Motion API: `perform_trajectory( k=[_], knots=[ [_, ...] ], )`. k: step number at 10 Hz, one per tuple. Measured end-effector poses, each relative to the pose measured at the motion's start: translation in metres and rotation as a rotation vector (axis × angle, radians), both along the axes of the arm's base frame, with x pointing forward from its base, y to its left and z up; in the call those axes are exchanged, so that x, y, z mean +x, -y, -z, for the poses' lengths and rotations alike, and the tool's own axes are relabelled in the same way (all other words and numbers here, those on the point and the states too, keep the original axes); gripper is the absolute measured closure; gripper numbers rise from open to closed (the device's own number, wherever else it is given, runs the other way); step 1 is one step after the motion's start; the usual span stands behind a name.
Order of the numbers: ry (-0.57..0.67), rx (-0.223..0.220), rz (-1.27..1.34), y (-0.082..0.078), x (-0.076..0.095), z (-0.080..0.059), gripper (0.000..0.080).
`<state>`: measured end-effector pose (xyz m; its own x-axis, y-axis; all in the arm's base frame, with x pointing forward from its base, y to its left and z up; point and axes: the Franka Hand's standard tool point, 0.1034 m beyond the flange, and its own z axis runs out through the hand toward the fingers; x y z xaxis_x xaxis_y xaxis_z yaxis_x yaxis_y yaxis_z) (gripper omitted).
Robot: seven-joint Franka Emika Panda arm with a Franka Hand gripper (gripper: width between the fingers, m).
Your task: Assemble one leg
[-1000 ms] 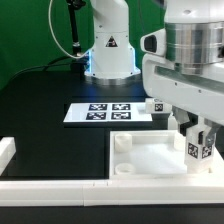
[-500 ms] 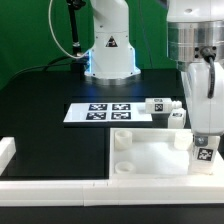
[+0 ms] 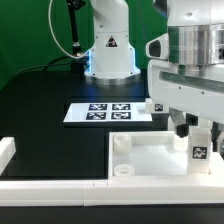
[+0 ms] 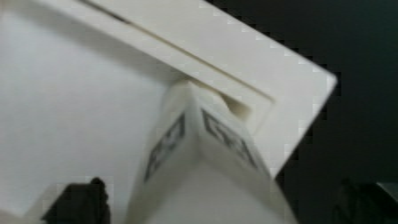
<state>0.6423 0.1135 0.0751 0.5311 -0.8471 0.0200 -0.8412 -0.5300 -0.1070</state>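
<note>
A white leg [image 3: 199, 150] with a black-and-white tag stands upright at the near corner of the large white panel [image 3: 150, 158], on the exterior view's right. My gripper [image 3: 198, 136] hangs over it with one finger on each side. In the wrist view the leg [image 4: 205, 150] runs up between the two dark fingers [image 4: 80, 202]. White panel [image 4: 71, 110] shows in the gap beside the leg, so the jaws stand open around it. A second leg [image 3: 158, 105] lies behind the gripper, partly hidden.
The marker board [image 3: 105, 112] lies on the black table behind the panel. The robot base [image 3: 110, 50] stands at the back. A white raised rim [image 3: 40, 185] runs along the front and the exterior view's left. Round sockets [image 3: 122, 144] sit on the panel's corners.
My gripper has turned about its vertical axis, back to the broadside stance of one second ago. The leg has stayed upright in the same corner.
</note>
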Motion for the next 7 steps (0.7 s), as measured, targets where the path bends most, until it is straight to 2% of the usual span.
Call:
perform_trajectory(
  k=[3,4,5,6,7],
  knots=[
    [0.008,-0.02,-0.181,0.0033,0.0007,0.0,0.015],
    [0.013,-0.036,-0.288,0.0037,0.001,0.0003,0.015],
    [0.023,-0.084,-0.543,0.0031,0.0011,0.0023,0.015],
    [0.021,-0.096,-0.67,-0.0015,-0.0008,0.0047,0.015],
    [0.022,-0.098,-0.668,0.0007,-0.0002,0.0044,0.015]
  ],
)
